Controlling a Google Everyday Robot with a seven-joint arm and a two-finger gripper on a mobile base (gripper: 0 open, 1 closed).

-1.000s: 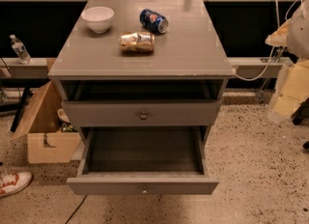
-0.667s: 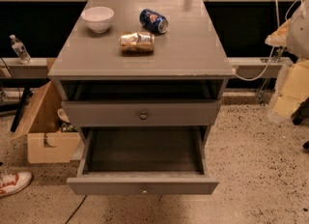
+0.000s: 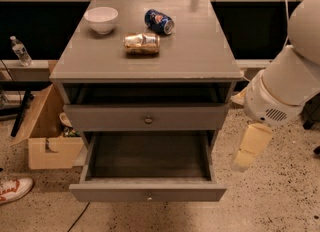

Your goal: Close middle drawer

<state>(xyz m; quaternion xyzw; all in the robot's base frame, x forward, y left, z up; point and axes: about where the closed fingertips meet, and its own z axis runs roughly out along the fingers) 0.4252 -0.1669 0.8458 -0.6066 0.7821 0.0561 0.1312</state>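
The robot's white, smooth-shelled arm (image 3: 292,73) is reaching in from the right edge of the view, sloping down and to the left through bulky rounded segments. Its white cylindrical wrist housing (image 3: 264,107), marked by a small slotted vent, is pointing down and leftward at the arm's lower end. The pale yellow blocky gripper (image 3: 245,157) is hanging from that housing, tilting slightly left, free in the air at the view's right side.
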